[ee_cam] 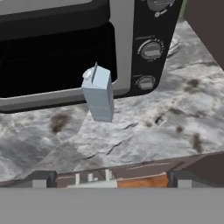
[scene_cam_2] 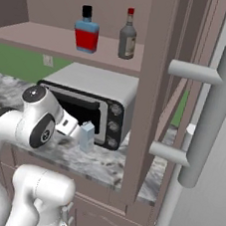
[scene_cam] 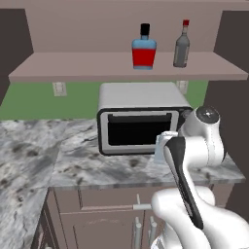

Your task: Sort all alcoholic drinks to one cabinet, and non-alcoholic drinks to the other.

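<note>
Two alcoholic drinks stand on the open upper cabinet shelf (scene_cam: pixel 73 68): a squat red-filled bottle with a blue top (scene_cam: pixel 144 50) (scene_cam_2: pixel 87 31) and, to its right, a slim grey glass bottle with a red cap (scene_cam: pixel 182 46) (scene_cam_2: pixel 127 36). One non-alcoholic drink, a slim pale-blue container (ee_cam: pixel 99 94) (scene_cam_2: pixel 87 137), stands upright on the counter in front of the toaster oven's right end. My gripper (ee_cam: pixel 111 180) is open and hangs above the counter's front edge, a short way from the container, with nothing between its fingers (ee_cam: pixel 41 178).
A silver and black toaster oven (scene_cam: pixel 138 121) (scene_cam_2: pixel 91 102) sits on the marble counter (scene_cam: pixel 44 155) under the shelf. On the right an open cabinet door with a long grey handle (scene_cam_2: pixel 207 116) juts out. Drawers (scene_cam: pixel 97 214) lie below the counter.
</note>
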